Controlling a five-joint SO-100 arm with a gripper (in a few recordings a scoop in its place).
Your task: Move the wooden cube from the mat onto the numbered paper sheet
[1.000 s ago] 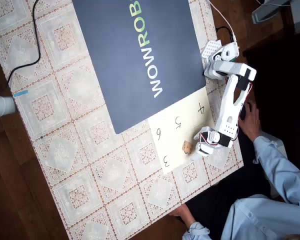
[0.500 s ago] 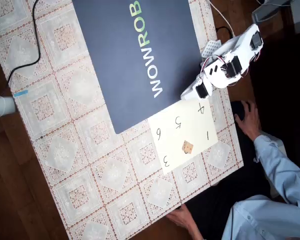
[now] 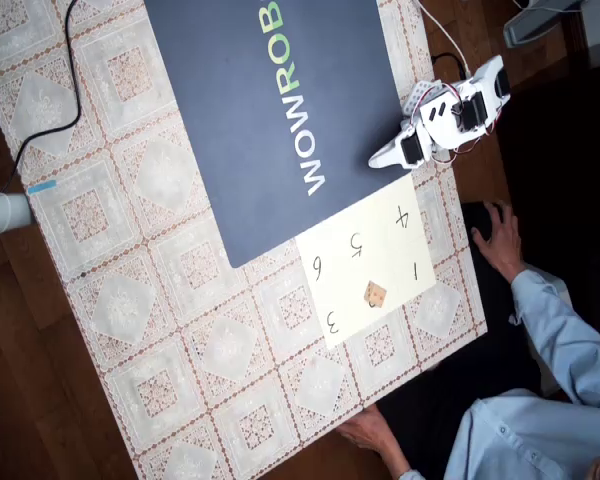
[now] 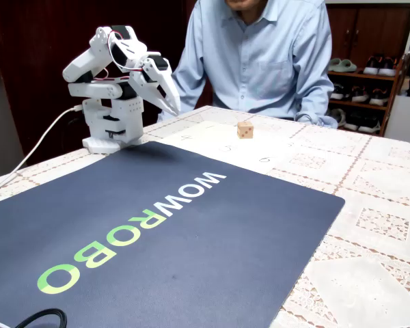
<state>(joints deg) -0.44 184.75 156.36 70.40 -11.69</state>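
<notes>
The wooden cube (image 3: pixel 376 293) (image 4: pixel 244 130) lies by itself on the numbered paper sheet (image 3: pixel 380 255) (image 4: pixel 212 141), between the digits 1 and 3. The dark navy mat (image 3: pixel 280 100) (image 4: pixel 191 225) with the WOWROB letters has nothing on it. My white arm is folded back over its base at the mat's corner. My gripper (image 3: pixel 383 159) (image 4: pixel 172 105) hangs above that corner, pointing down, well apart from the cube. Its fingers look shut with nothing between them.
A person in a light blue shirt sits at the table edge beside the sheet, one hand (image 3: pixel 495 235) near the arm and another hand (image 3: pixel 365 430) at the table's rim. A black cable (image 3: pixel 70 60) crosses the lace tablecloth (image 3: pixel 160 330). A white cable (image 4: pixel 34 154) runs from the base.
My gripper has left the cube on the paper sheet and the arm has swung back and folded up near its base over the mat's corner. The cube has stayed in place.
</notes>
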